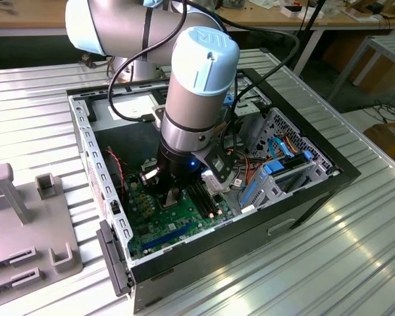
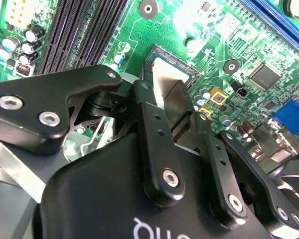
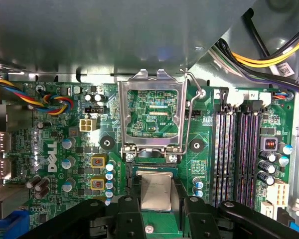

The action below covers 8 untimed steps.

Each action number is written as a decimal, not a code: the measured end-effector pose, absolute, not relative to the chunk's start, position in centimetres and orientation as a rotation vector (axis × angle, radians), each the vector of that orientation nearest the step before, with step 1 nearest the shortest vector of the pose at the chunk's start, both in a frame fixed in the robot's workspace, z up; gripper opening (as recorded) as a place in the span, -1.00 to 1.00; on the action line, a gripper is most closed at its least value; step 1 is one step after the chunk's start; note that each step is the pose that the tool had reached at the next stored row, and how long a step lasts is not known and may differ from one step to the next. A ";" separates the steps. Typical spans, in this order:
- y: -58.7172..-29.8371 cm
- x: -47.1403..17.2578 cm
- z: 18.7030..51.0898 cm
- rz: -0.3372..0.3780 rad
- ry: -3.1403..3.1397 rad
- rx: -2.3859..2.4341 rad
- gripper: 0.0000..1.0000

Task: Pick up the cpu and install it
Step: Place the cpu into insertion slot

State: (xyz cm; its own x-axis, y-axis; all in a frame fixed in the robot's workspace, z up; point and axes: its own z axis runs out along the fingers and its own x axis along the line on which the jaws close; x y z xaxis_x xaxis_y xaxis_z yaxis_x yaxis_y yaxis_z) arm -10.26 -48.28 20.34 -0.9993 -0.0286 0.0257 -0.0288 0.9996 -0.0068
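Observation:
The cpu, a small square chip with a shiny silver top, lies flat over the black socket on the green motherboard. My gripper is shut on the cpu, one black finger against each of two opposite edges. The second wrist view shows the cpu between the fingers, low over the socket's dark frame. The socket's metal load plate is flipped up and open beyond the cpu. In the exterior view my gripper reaches down into the open computer case, just above the motherboard.
Black memory slots run beside the socket, past the load lever. Coloured cables and a drive cage crowd the case on the exterior view's right. The case wall rises on the exterior view's left; beyond it a grey fixture lies on the table.

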 end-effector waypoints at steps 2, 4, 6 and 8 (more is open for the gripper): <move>-48.3 -10.3 20.4 0.011 -3.116 0.045 -0.28; -48.3 -10.3 20.4 0.011 -3.116 0.045 -0.28; -48.3 -10.3 20.4 0.011 -3.116 0.045 -0.28; -48.3 -10.3 20.6 0.012 -3.115 0.045 -0.28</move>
State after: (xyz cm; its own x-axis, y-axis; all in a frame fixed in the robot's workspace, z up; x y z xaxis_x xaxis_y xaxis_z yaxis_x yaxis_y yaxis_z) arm -10.27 -48.29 20.57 -0.9993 -0.0286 0.0260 -0.0288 0.9996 -0.0072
